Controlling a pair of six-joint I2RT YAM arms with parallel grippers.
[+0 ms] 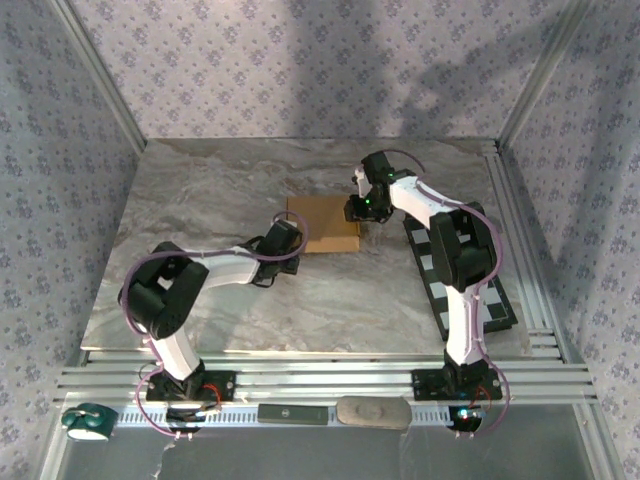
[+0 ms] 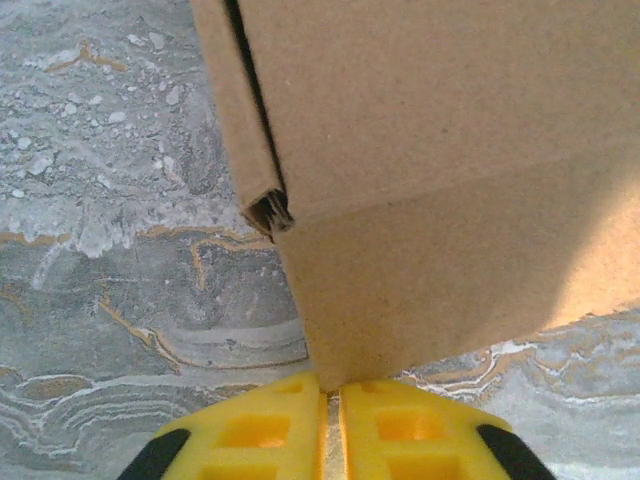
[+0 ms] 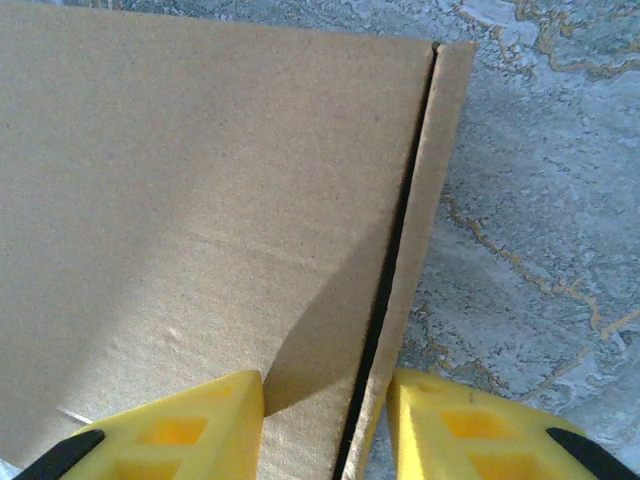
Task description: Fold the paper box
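Note:
The paper box (image 1: 322,223) is a tan cardboard piece lying flat-ish on the marble table, a little behind its middle. My left gripper (image 1: 288,243) is at the box's near left corner. In the left wrist view its yellow fingers (image 2: 255,430) are nearly together, and a corner of a cardboard flap (image 2: 430,270) is pinched in the slit between them. My right gripper (image 1: 358,210) is at the box's right edge. Its fingers (image 3: 480,430) stand apart astride the narrow side wall (image 3: 420,250); one hangs over the top panel (image 3: 200,200), the other lies outside against the wall.
A black-and-white checkered board (image 1: 470,285) lies on the table's right side under the right arm. On the front rail sit a dark bar (image 1: 293,413), a grey pad (image 1: 372,411) and a roll of tape (image 1: 85,422). Patterned walls close in the table (image 1: 200,200).

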